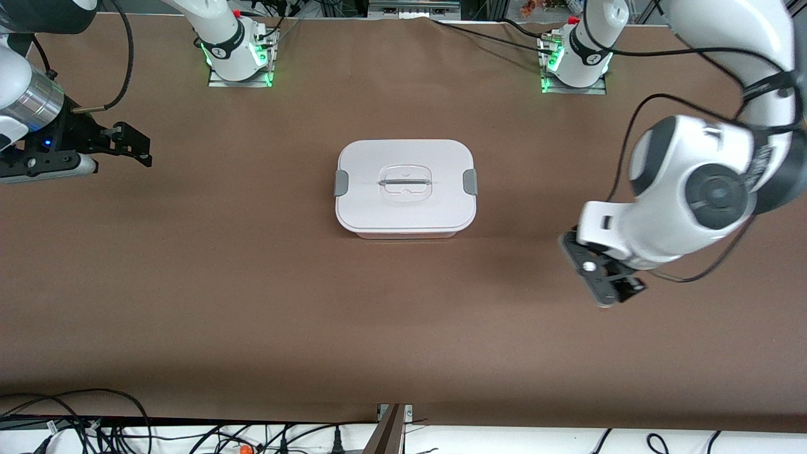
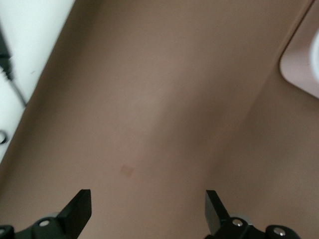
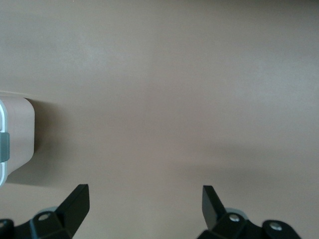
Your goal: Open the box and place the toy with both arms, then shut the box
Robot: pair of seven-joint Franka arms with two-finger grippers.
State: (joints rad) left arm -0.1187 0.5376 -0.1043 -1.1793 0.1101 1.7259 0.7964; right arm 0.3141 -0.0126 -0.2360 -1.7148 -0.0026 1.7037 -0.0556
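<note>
Left end effector [image 1: 604, 285] and right end effector [image 1: 129, 144] hang released beside the lidded box [image 1: 405, 187].

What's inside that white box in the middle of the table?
The box is shut: its white lid with grey clips covers the whole top, so whatever is inside is hidden. No toy shows anywhere on the table.

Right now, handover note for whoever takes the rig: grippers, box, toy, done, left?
Left gripper: open, empty, over bare table toward the left arm's end, apart from the box.
Right gripper: open, empty, over the table toward the right arm's end.
Box: mid-table, white lid on, grey side clips in place.
Toy: not in any view.
Done: box shut and no toy left out, so the job looks finished.
Left: nothing more with the box or toy.
</note>
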